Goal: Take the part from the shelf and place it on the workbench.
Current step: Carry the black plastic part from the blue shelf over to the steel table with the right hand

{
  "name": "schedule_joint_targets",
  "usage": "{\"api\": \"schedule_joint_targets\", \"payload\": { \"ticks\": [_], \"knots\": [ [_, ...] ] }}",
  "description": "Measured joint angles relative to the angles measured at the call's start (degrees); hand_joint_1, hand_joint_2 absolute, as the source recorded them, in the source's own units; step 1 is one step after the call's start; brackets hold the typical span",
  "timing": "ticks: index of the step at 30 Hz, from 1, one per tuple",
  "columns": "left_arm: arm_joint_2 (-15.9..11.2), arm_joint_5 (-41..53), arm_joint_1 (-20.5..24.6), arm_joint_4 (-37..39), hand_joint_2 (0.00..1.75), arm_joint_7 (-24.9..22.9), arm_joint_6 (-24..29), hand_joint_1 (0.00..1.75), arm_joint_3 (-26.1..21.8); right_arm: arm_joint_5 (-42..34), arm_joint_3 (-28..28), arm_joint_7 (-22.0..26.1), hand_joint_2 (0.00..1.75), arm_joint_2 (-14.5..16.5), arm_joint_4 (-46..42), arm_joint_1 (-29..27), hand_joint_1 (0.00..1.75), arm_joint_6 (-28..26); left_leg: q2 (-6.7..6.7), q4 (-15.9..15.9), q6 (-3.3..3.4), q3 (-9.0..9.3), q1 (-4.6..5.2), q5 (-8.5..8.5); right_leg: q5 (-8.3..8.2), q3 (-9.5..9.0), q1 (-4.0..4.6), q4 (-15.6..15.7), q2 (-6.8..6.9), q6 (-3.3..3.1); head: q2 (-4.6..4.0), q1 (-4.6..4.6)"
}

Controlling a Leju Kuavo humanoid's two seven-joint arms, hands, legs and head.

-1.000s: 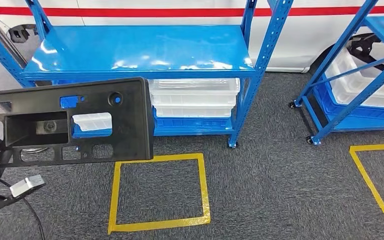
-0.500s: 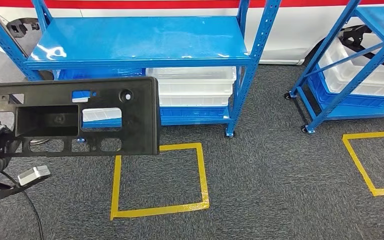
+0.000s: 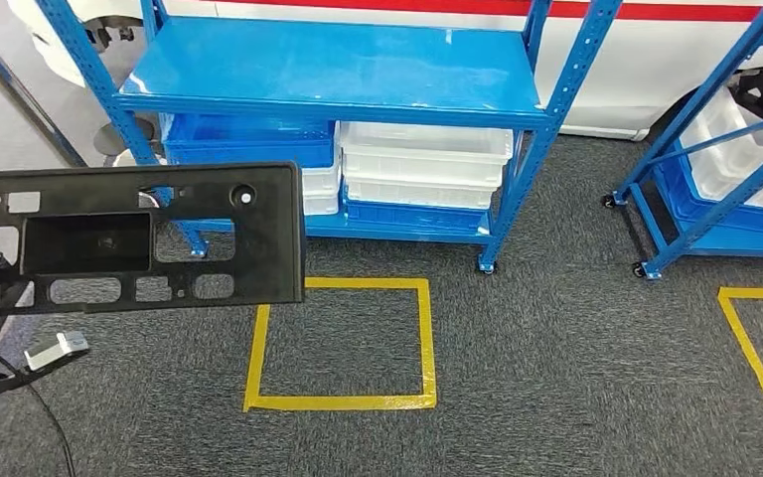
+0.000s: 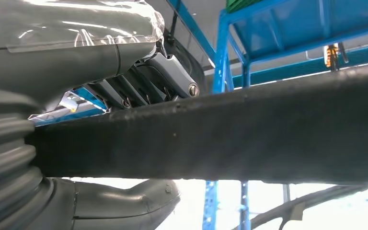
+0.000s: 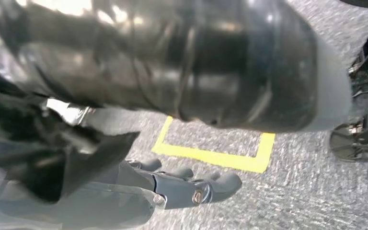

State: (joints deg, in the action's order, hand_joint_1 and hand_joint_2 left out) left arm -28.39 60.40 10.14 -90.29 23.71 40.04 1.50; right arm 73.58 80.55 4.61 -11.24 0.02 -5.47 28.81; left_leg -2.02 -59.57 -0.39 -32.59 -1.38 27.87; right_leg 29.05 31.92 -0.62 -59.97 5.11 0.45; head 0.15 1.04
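1. Your left hand point(image 4: 76, 143) has its fingers point(image 4: 163, 79) clamped over one edge of the part point(image 3: 134, 238), with the thumb pressing from the opposite face.
2. Your right hand point(image 5: 182, 184) hangs low over the carpet point(image 3: 556, 378), fingers loosely curled and holding nothing.
3. The part is off the shelf point(image 3: 338, 70) and held in the air on your left side, well apart from the rack and above the carpet.
4. Judging by this, the pickup is done and you are in the carry step. No counter is in sight, so the next move calls for turning or walking until it appears, keeping the grip firm.
5. The part is a long, flat black plastic panel, held roughly level, with a deep rectangular recess, several smaller cut-outs and a round hole.
6. It reaches far out from the grip, so expect it to swing or sag as you turn.
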Motion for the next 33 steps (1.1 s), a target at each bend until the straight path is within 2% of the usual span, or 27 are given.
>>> {"api": "schedule_joint_targets", "payload": {
  "ticks": [1, 3, 4, 5, 6, 7, 8, 10, 12, 13, 14, 15, 16, 17, 18, 19, 20, 21, 22, 23, 24, 26, 27, 29, 30, 31, 33],
  "knots": [
    [-0.03, 0.09, 0.02, -0.01, 1.75, 0.08, 0.0, 1.75, 0.04, -0.01, -0.09, 0.01, 0.0, -0.02, 0.0, -0.01, 0.0, -0.02, 0.49, 0.07, 0.48, -0.23, -0.03, -0.23, 0.99, 0.42, -0.17, -1.03, -0.91, 0.23, 0.0, -0.01],
    [-0.07, 0.14, 0.02, -0.02, 1.75, 0.19, 0.0, 1.75, 0.05, -0.03, -0.24, 0.01, 0.0, -0.03, 0.0, -0.11, 0.0, 0.02, 1.45, 0.17, 1.3, -0.68, 0.0, -0.7, 4.67, 2.59, -0.36, -6.17, -3.51, 0.48, 0.0, -0.01],
    [-0.08, 0.15, -0.08, -0.02, 1.75, 0.33, 0.0, 1.75, 0.05, -0.05, -0.31, 0.01, 0.0, -0.02, 0.0, -0.21, 0.0, 0.02, 2.0, 0.16, 1.59, -0.96, 0.12, -0.89, 6.67, 4.22, -0.32, -9.93, -4.27, 0.44, 0.0, -0.01],
    [-0.07, 0.16, -0.28, -0.02, 1.75, 0.54, 0.0, 1.75, 0.05, -0.09, -0.4, 0.01, 0.0, -0.02, 0.0, -0.31, 0.0, 0.01, 2.61, 0.14, 1.8, -1.2, 0.3, -1.07, 7.95, 5.66, -0.22, -13.18, -4.58, 0.34, 0.0, 0.0],
    [-0.07, 0.18, -0.53, -0.02, 1.75, 0.82, 0.0, 1.75, 0.05, -0.14, -0.49, 0.0, 0.0, -0.01, 0.0, -0.4, 0.0, -0.03, 3.27, 0.13, 1.96, -1.38, 0.51, -1.22, 8.18, 6.4, -0.09, -14.96, -4.73, 0.12, 0.0, -0.01],
    [-0.07, 0.19, -0.79, -0.02, 1.75, 1.15, 0.0, 1.75, 0.04, -0.19, -0.57, 0.01, 0.0, 0.01, 0.0, -0.5, 0.0, -0.11, 3.99, 0.12, 2.07, -1.49, 0.74, -1.37, 7.26, 6.13, 0.08, -14.64, -4.89, -0.26, 0.0, 0.0],
    [-0.06, 0.12, -1.0, -0.04, 1.75, 1.62, 0.0, 1.75, -0.03, -0.23, -0.63, 0.14, 0.0, 0.03, 0.0, -0.57, 0.0, -0.24, 4.73, 0.13, 2.11, -1.53, 0.97, -1.49, 5.41, 4.82, 0.28, -12.15, -5.24, -0.81, 0.0, 0.0],
    [0.14, -0.22, -1.27, -0.24, 1.75, 3.14, 0.02, 1.75, -0.61, -0.27, -0.78, 0.87, 0.0, -0.01, -0.01, -0.69, 0.0, -0.63, 6.13, 0.15, 2.06, -1.63, 1.22, -1.78, 1.69, 1.18, 0.64, -4.7, -7.56, -2.34, 0.0, -0.06],
    [0.62, -0.63, -1.48, -0.52, 1.75, 4.59, 0.05, 1.75, -1.55, -0.26, -0.96, 1.77, 0.0, -0.08, -0.02, -0.9, 0.0, -0.97, 7.42, 0.23, 1.67, -1.95, 1.02, -2.18, 0.28, -0.65, 0.85, -0.55, -9.59, -3.25, 0.0, -0.12],
    [0.86, -0.78, -1.67, -0.65, 1.75, 4.99, 0.07, 1.75, -2.0, -0.26, -1.04, 2.01, 0.0, -0.14, -0.04, -0.97, 0.0, -1.1, 8.07, 0.33, 1.3, -2.16, 0.85, -2.46, 0.27, -0.81, 0.91, -0.14, -9.7, -3.34, 0.0, -0.15],
    [0.98, -0.87, -1.89, -0.79, 1.75, 5.19, 0.07, 1.75, -2.36, -0.26, -1.09, 2.13, 0.0, -0.15, -0.04, -1.03, 0.0, -1.12, 8.81, 0.51, 0.88, -2.32, 0.75, -2.76, 0.05, -0.95, 0.98, 0.43, -9.02, -3.26, 0.0, -0.11],
    [1.08, -0.93, -2.15, -0.95, 1.75, 5.32, 0.07, 1.75, -2.71, -0.26, -1.14, 2.17, 0.0, -0.19, -0.05, -0.98, 0.0, -1.15, 8.78, 0.5, 0.55, -2.53, 0.7, -2.78, -0.24, -1.19, 0.87, 1.15, -8.18, -3.06, 0.0, -0.13],
    [1.13, -0.94, -2.26, -1.09, 1.75, 5.41, 0.07, 1.75, -3.08, -0.26, -1.17, 2.2, 0.0, -0.22, -0.05, -0.96, 0.0, -1.15, 7.8, -0.06, 0.24, -2.9, 0.78, -2.22, -0.59, -1.46, 0.69, 1.98, -7.4, -2.92, 0.0, -0.13],
    [1.19, -0.96, -2.24, -1.22, 1.75, 5.45, 0.08, 1.75, -3.39, -0.27, -1.2, 2.22, 0.0, -0.2, -0.04, -0.99, 0.0, -1.11, 6.32, -1.66, -0.08, -3.63, 0.88, -0.97, -0.96, -1.66, 0.47, 2.71, -6.52, -2.79, 0.0, -0.14],
    [1.28, -0.98, -2.19, -1.26, 1.75, 5.44, 0.08, 1.75, -3.6, -0.27, -1.25, 2.23, 0.0, -0.14, -0.02, -1.05, 0.0, -1.11, 4.52, -4.5, -0.37, -4.81, 0.8, 0.94, -1.22, -1.74, 0.34, 3.09, -5.66, -2.7, 0.0, -0.15],
    [1.38, -1.01, -2.14, -1.28, 1.75, 5.44, 0.08, 1.75, -3.73, -0.26, -1.31, 2.23, 0.0, -0.08, 0.0, -1.15, 0.0, -1.1, 3.27, -8.11, -0.79, -6.27, 0.69, 2.97, -1.3, -1.65, 0.33, 3.13, -4.87, -2.77, 0.0, -0.16],
    [1.51, -1.02, -2.2, -1.29, 1.75, 5.44, 0.09, 1.75, -3.77, -0.26, -1.39, 2.23, 0.0, -0.01, 0.02, -1.22, 0.0, -1.1, 2.72, -11.64, -1.22, -7.63, 0.48, 4.52, -1.32, -1.48, 0.31, 2.98, -4.0, -2.76, 0.0, -0.16],
    [1.62, -1.01, -2.34, -1.29, 1.75, 5.47, 0.08, 1.75, -3.78, -0.25, -1.47, 2.22, 0.0, 0.05, 0.02, -1.24, 0.0, -1.1, 2.48, -13.89, -1.59, -8.37, 0.26, 5.21, -1.29, -1.29, 0.29, 2.78, -3.17, -2.73, 0.0, -0.15],
    [1.71, -0.98, -2.47, -1.3, 1.75, 5.55, 0.08, 1.75, -3.83, -0.25, -1.53, 2.21, 0.0, 0.09, 0.02, -1.24, 0.0, -1.1, 2.3, -14.1, -1.89, -8.12, 0.06, 4.86, -1.25, -1.1, 0.27, 2.56, -2.37, -2.66, 0.0, -0.15],
    [1.77, -0.97, -2.56, -1.31, 1.75, 5.72, 0.07, 1.75, -3.93, -0.26, -1.56, 2.19, 0.0, 0.13, 0.02, -1.21, 0.0, -1.09, 1.96, -11.92, -2.13, -6.64, -0.11, 3.57, -1.16, -0.93, 0.22, 2.28, -1.58, -2.51, 0.0, -0.15],
    [1.8, -0.98, -2.61, -1.36, 1.75, 5.96, 0.07, 1.75, -4.13, -0.26, -1.6, 2.18, 0.0, 0.15, 0.02, -1.2, 0.0, -1.09, 1.14, -7.99, -2.26, -4.23, -0.22, 1.91, -1.0, -0.79, 0.17, 1.93, -0.86, -2.26, 0.0, -0.15],
    [1.89, -1.05, -2.61, -1.48, 1.75, 6.61, 0.07, 1.75, -4.6, -0.25, -1.69, 2.22, 0.0, 0.2, 0.02, -1.19, 0.0, -1.1, -0.74, -1.2, -1.73, -0.23, 0.0, -0.12, -0.58, -0.65, 0.32, 1.2, 0.46, -1.57, 0.0, -0.15],
    [1.97, -1.05, -2.62, -1.53, 1.75, 6.97, 0.07, 1.75, -4.78, -0.17, -1.8, 2.27, 0.0, 0.21, 0.02, -1.18, 0.0, -1.08, -1.18, 0.34, -1.21, 0.56, 0.17, -0.41, -0.45, -0.65, 0.42, 0.96, 1.01, -1.2, 0.0, -0.15],
    [2.19, -0.89, -2.7, -1.57, 1.75, 7.7, 0.07, 1.75, -5.0, 0.04, -2.13, 2.39, 0.0, 0.22, 0.02, -1.06, 0.0, -1.04, -0.24, 0.7, -0.1, 0.27, 0.45, -0.73, -0.51, -0.81, 0.5, 0.9, 2.12, -0.55, 0.0, -0.14],
    [2.31, -0.78, -2.76, -1.57, 1.75, 7.97, 0.07, 1.75, -5.1, 0.14, -2.31, 2.43, 0.0, 0.21, 0.02, -0.92, 0.0, -1.03, 0.35, 0.85, 0.38, 0.14, 0.37, -1.03, -0.45, -0.81, 0.4, 0.88, 2.18, -0.18, 0.0, -0.15],
    [2.39, -0.68, -2.77, -1.57, 1.75, 8.04, 0.07, 1.75, -5.2, 0.18, -2.45, 2.46, 0.0, 0.2, 0.02, -0.8, 0.0, -1.04, 0.9, 1.08, 0.87, -0.01, 0.28, -1.38, 0.14, -0.64, 0.25, 0.38, 1.35, 0.14, 0.0, -0.15],
    [2.63, -0.48, -2.74, -1.56, 1.75, 7.67, 0.07, 1.75, -5.33, 0.18, -2.71, 2.54, 0.0, 0.19, 0.02, -0.77, 0.0, -1.05, 1.81, 1.47, 1.74, -0.39, 0.04, -2.08, 3.31, 1.01, -0.07, -3.54, -1.95, 0.57, 0.0, -0.14]
  ]
}}
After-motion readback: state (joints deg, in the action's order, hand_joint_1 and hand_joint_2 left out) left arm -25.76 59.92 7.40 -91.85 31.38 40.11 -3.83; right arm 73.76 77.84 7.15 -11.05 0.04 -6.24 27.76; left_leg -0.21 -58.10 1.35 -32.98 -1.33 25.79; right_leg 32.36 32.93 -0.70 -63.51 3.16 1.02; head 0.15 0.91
